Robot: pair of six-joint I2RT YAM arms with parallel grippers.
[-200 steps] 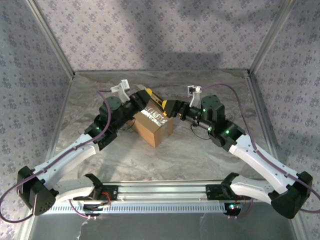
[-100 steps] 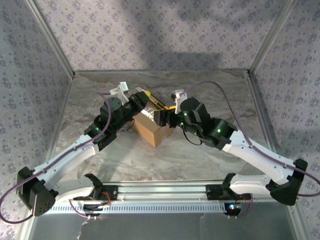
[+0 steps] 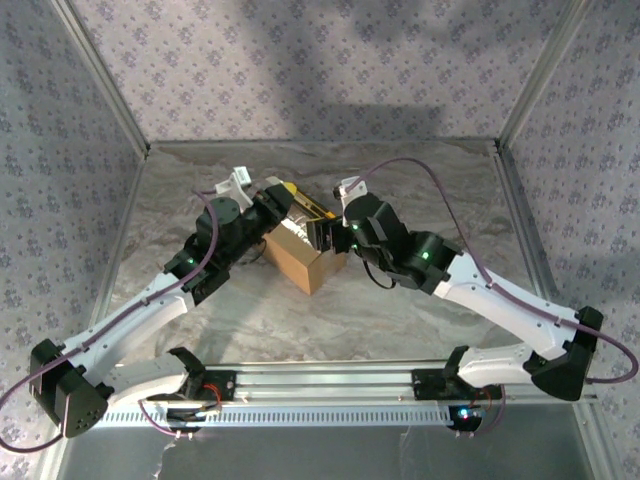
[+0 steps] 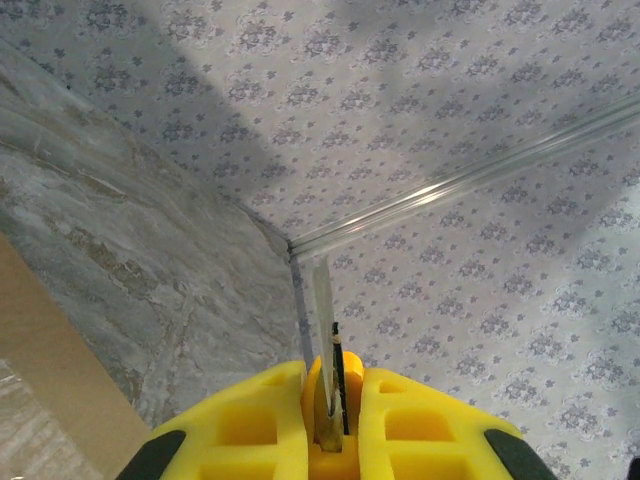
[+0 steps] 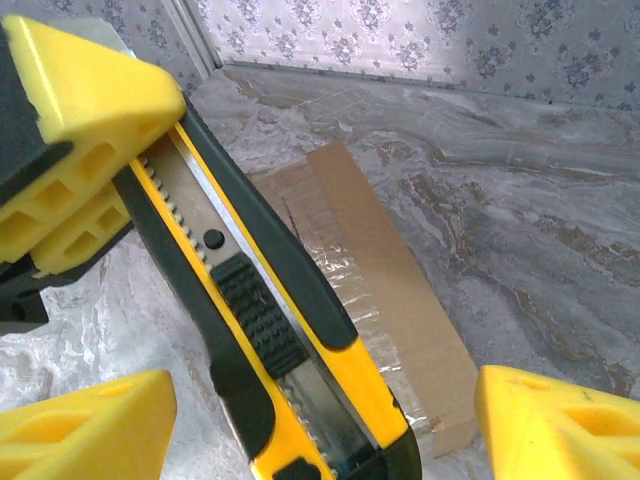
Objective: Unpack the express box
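The express box [image 3: 298,258], a small brown carton with shiny clear tape [image 5: 372,300] along its top seam, stands closed at the table's middle. My left gripper [image 3: 278,197] is shut on a yellow-and-black utility knife [image 3: 312,206], held above the box's far side. In the left wrist view the blade [image 4: 324,330] rises edge-on from between the yellow fingers [image 4: 250,420]. My right gripper [image 3: 322,233] is open over the box. Its yellow fingers [image 5: 560,420] straddle the knife's handle [image 5: 270,320] without touching it. The left gripper's fingers [image 5: 80,100] clamp the knife's far end.
A flat, grey marble-patterned surface covers the table. Patterned walls with metal corner posts [image 3: 525,80] close in three sides. An aluminium rail [image 3: 320,385] with both arm bases runs along the near edge.
My right arm has moved only a little but turned its open gripper, which is over the box and around the knife's handle. The left gripper, still clamped on the knife, has barely shifted.
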